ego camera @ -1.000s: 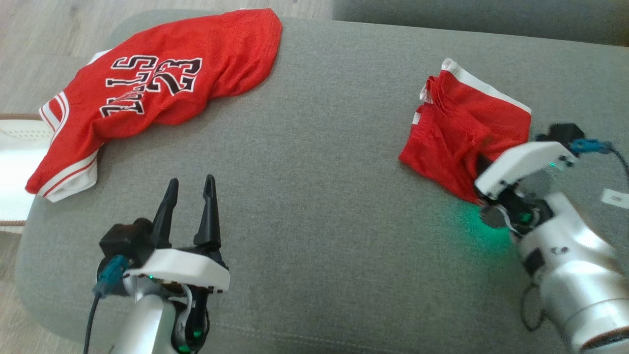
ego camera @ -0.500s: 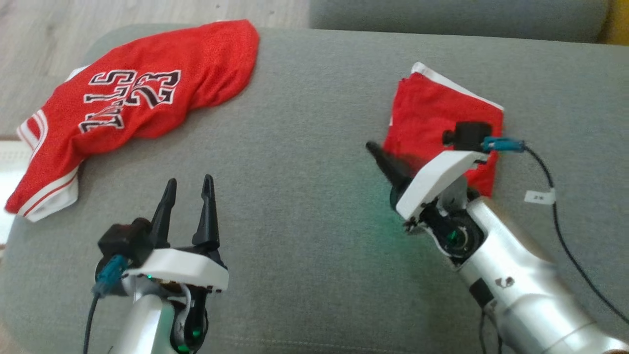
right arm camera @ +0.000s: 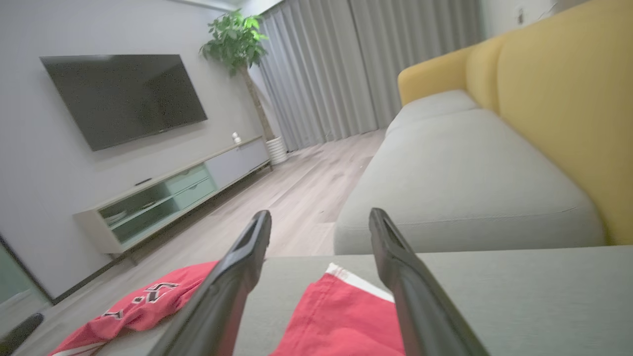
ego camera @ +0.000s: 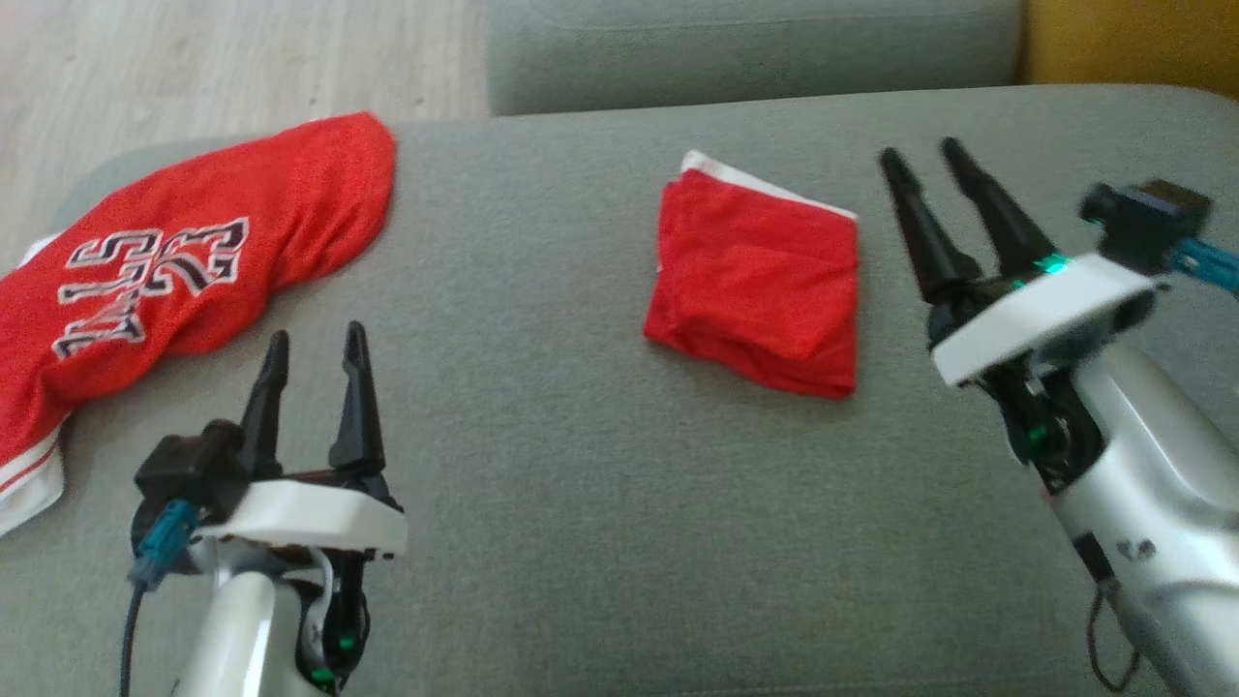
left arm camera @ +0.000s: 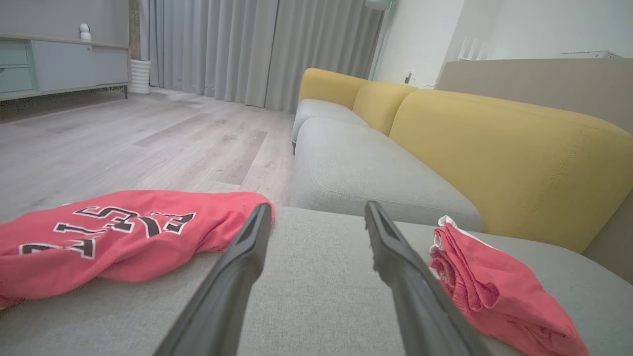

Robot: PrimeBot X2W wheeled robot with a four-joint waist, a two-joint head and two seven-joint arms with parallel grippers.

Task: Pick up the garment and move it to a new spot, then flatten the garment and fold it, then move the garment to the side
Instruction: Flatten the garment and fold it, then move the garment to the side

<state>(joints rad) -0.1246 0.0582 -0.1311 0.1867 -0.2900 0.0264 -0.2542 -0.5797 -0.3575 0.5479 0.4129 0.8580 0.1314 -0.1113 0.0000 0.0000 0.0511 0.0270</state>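
The shorts (ego camera: 760,281) lie folded into a compact red block on the grey seat (ego camera: 581,503), about mid-seat and toward the robot's right, with a white trim strip along the far edge. They look folded and set down, so the task seems at or near its last step, the shift to the side.

The fold is soft. In the left wrist view its near edge shows loose layers bulging apart. If the block has to be shifted, a pinch that catches only the top layer would likely peel the fold open. A drag across the woven seat could roll the lower layers under. A low inward sweep of the right arm could also snag the nearest edge and skew the block.

The jersey (ego camera: 194,261) lies rumpled at the seat's left end, well apart from the shorts, so it is unlikely to tangle with them. It could still be taken for the target by mistake.

The right gripper (ego camera: 918,152) stands near the shorts' right edge with its fingers spread wide. It holds nothing and appears clear of the cloth. The left gripper (ego camera: 317,332) is equally wide and empty. It sits over bare seat near the front, between jersey and shorts and nearer the jersey.
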